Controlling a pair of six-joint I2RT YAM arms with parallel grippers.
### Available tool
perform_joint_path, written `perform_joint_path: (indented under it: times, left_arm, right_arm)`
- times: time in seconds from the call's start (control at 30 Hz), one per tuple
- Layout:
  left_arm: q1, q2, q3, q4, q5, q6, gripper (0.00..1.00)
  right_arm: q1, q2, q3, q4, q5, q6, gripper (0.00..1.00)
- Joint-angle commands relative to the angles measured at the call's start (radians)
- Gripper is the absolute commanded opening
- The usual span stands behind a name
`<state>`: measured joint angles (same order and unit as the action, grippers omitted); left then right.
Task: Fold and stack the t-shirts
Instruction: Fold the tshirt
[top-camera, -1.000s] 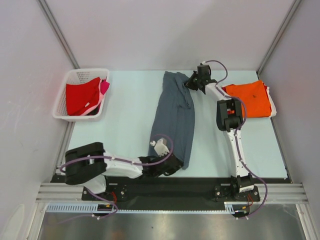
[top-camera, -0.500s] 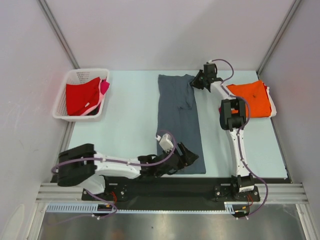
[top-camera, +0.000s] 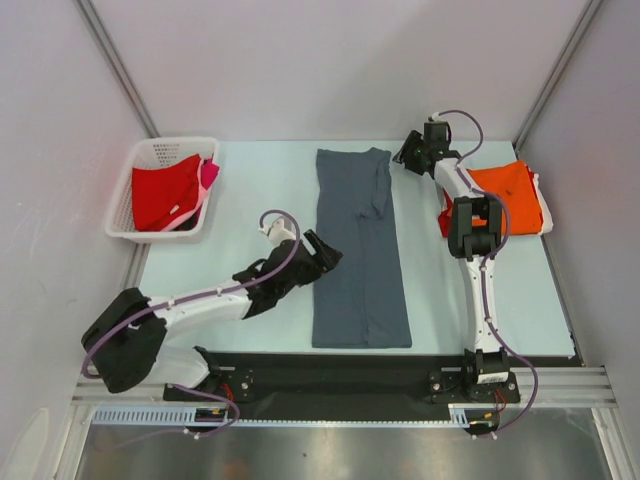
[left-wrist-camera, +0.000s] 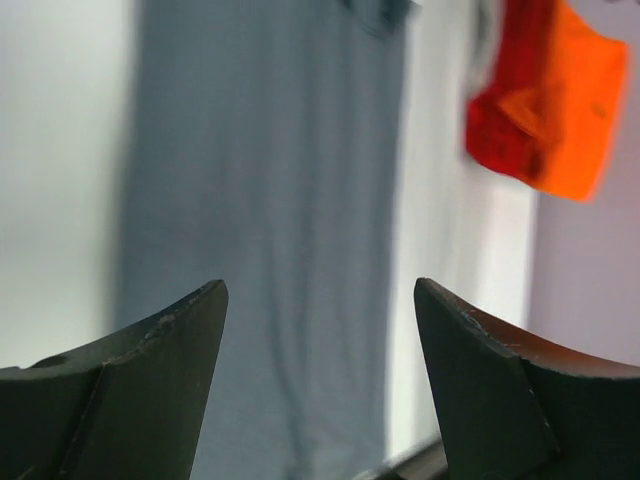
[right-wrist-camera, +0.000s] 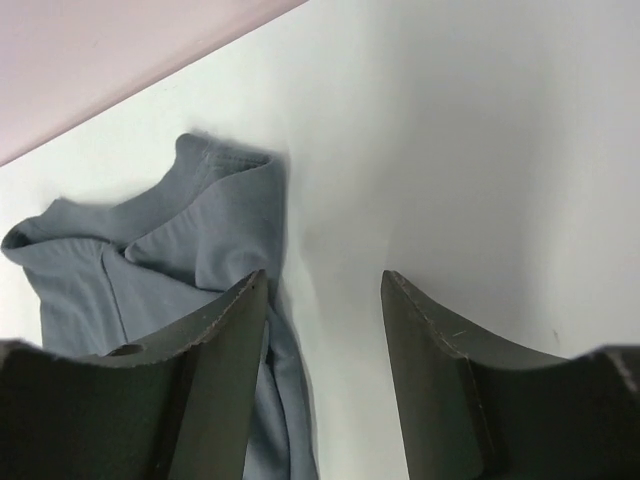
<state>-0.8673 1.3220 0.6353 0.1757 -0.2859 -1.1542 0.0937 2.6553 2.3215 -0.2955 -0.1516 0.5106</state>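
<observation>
Now, at lower centre, the left gripper (top-camera: 330, 255) stands wide open and empty at the left edge of the slate-grey t-shirt (top-camera: 358, 270), a long strip mid-frame. Upper right, the right gripper (top-camera: 407, 156) gapes empty beside its collar. The orange t-shirt (top-camera: 508, 195) lies far right.

Grey t-shirt (top-camera: 358, 250): soft matt cloth, lightly creased. Orange t-shirt (top-camera: 510, 195): matt cloth. Basket (top-camera: 160, 148), 10 o'clock: white plastic lattice, slight gloss. Table (top-camera: 250, 220): smooth, pale, matt.
</observation>
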Motion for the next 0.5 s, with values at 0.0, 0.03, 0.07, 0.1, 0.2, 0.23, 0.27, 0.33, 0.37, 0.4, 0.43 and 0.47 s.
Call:
perform_joint_path:
  times: [0.0,0.03,0.07,0.1,0.2,0.23,0.27,0.33,0.37,0.4,0.43,0.47]
  left_arm:
    - [0.077,0.051,0.044,-0.041,0.06,0.152,0.81]
    - [0.111,0.078,0.069,-0.048,0.053,0.169,0.8]
    - [0.128,0.091,0.079,-0.05,0.056,0.189,0.79]
    - [0.149,0.107,0.087,-0.041,0.066,0.2,0.79]
    - [0.229,0.172,0.127,-0.01,0.128,0.211,0.79]
    - [0.264,0.19,0.148,0.005,0.148,0.212,0.79]
    - [0.281,0.216,0.164,0.017,0.183,0.208,0.79]
    - [0.316,0.29,0.214,0.044,0.215,0.215,0.78]
    - [0.323,0.318,0.237,0.044,0.24,0.224,0.77]
    - [0.33,0.372,0.262,0.041,0.251,0.228,0.77]
    - [0.344,0.399,0.306,0.039,0.266,0.234,0.75]
    - [0.35,0.425,0.328,0.038,0.277,0.235,0.72]
  right_arm:
    - [0.0,-0.043,0.018,-0.064,-0.066,-0.018,0.55]
    - [-0.002,-0.04,0.013,-0.059,-0.084,-0.009,0.55]
    - [-0.006,-0.04,0.006,-0.027,-0.147,0.002,0.56]
    - [-0.008,-0.04,-0.019,-0.004,-0.182,0.017,0.57]
    - [-0.018,-0.031,-0.048,0.081,-0.275,0.086,0.63]
    - [-0.022,-0.025,-0.047,0.09,-0.284,0.11,0.66]
    - [-0.022,-0.009,-0.041,0.091,-0.298,0.118,0.66]
    - [-0.019,0.008,-0.01,0.079,-0.302,0.129,0.63]
    - [-0.017,0.023,-0.002,0.065,-0.305,0.14,0.55]
    - [-0.017,0.031,0.001,0.065,-0.305,0.141,0.51]
    - [-0.015,0.032,-0.002,0.064,-0.309,0.144,0.49]
    - [-0.015,0.035,-0.008,0.065,-0.307,0.149,0.49]
